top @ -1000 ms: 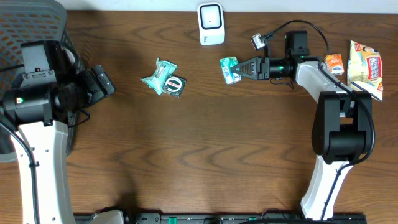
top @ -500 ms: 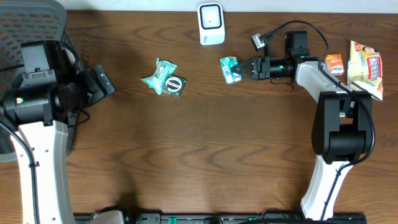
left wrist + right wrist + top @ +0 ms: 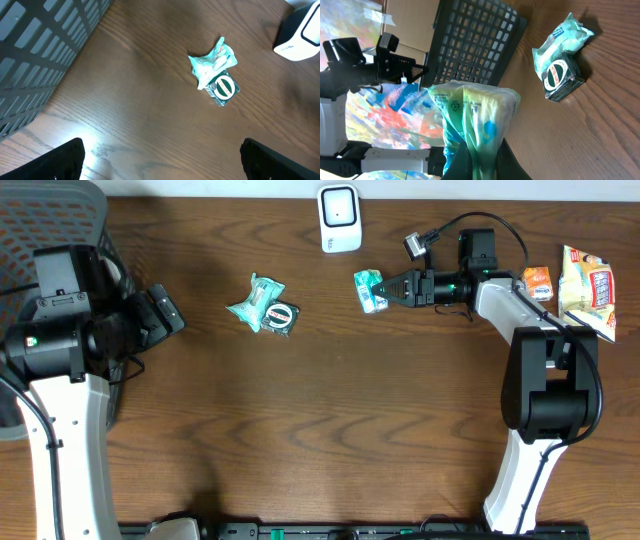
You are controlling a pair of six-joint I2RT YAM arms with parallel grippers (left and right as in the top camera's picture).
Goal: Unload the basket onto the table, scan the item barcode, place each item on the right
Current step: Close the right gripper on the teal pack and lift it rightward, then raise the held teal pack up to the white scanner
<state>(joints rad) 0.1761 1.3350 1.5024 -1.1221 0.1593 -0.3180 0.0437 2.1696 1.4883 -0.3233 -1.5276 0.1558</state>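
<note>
No shift is noted against the earlier overhead view. Beside the basket, the left gripper is spread wide. Near the scanner, to its right, the green packet is pinched at its right edge by the right gripper, its long axis lying crosswise to the fingers.

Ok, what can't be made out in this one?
- Barcode on the green plastic packet held by the right gripper: seen in no view. The packet is too small overhead, and the right wrist shows only crinkled film with no barcode.
- White box-shaped scanner: cut off by the left wrist view's edge.
- Print on the orange packet and yellow snack bag: too small overhead.
</note>
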